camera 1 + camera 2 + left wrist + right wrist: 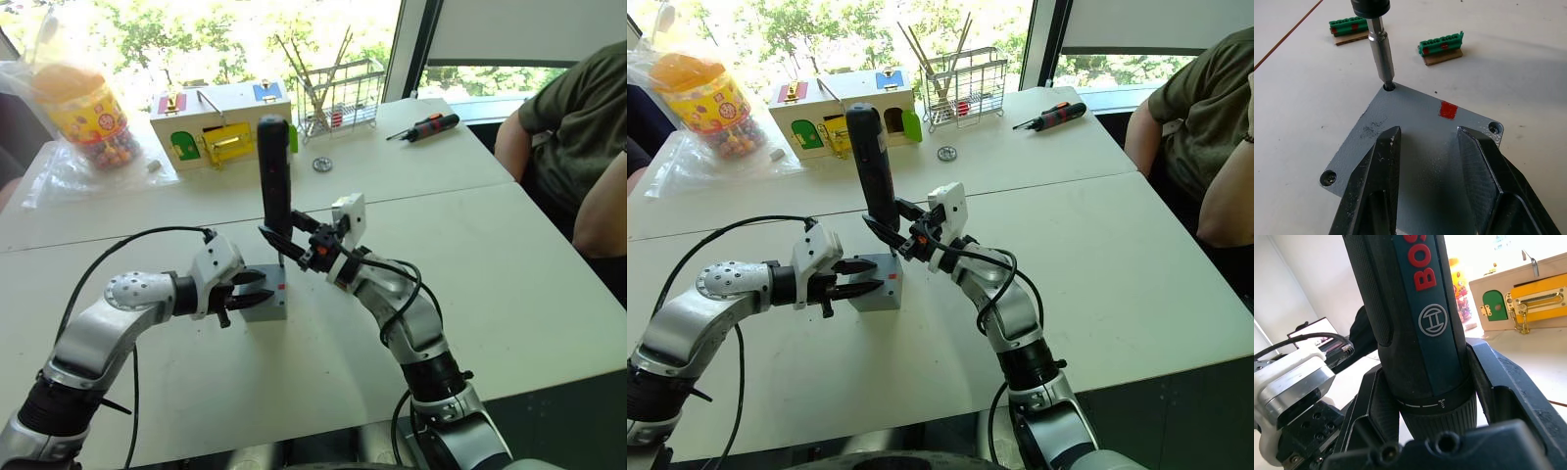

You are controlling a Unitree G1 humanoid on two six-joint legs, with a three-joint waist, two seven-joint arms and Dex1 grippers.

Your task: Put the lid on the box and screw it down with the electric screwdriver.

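While the bit sits in the corner hole of the lid (1415,147), keep the screwdriver (275,176) as upright as you can; in the head views it leans only slightly, and I judge that any more lean would let the bit cam out of the screw. Your right hand (291,243) is clamped on the lower barrel of the screwdriver, fingers closed hard against both sides, so the grip looks firm enough to take the torque. Press straight down along the tool's axis as you drive, not sideways.

Your left hand (854,275) lies across the lid with its fingers (1376,181) spread partly apart, resting on the grey surface and gripping nothing. Use it as a brace: hold the lid and the box (265,299) under it flat on the tabletop (509,294) so they do not spin with the screw. Keep those fingers on the near half of the lid, well back from the bit.

The lid already sits square on the box, red mark (1448,109) up. Screws show in two other corners of the lid, one just beside the left finger and one past the right finger; whether they are fully seated I cannot tell. The hole under the bit is the far corner from your left hand. Two green terminal blocks (1442,46) lie on the tabletop beyond the lid, clear of the tool.

Stop driving once the head seats; plastic strips easily, I would guess.
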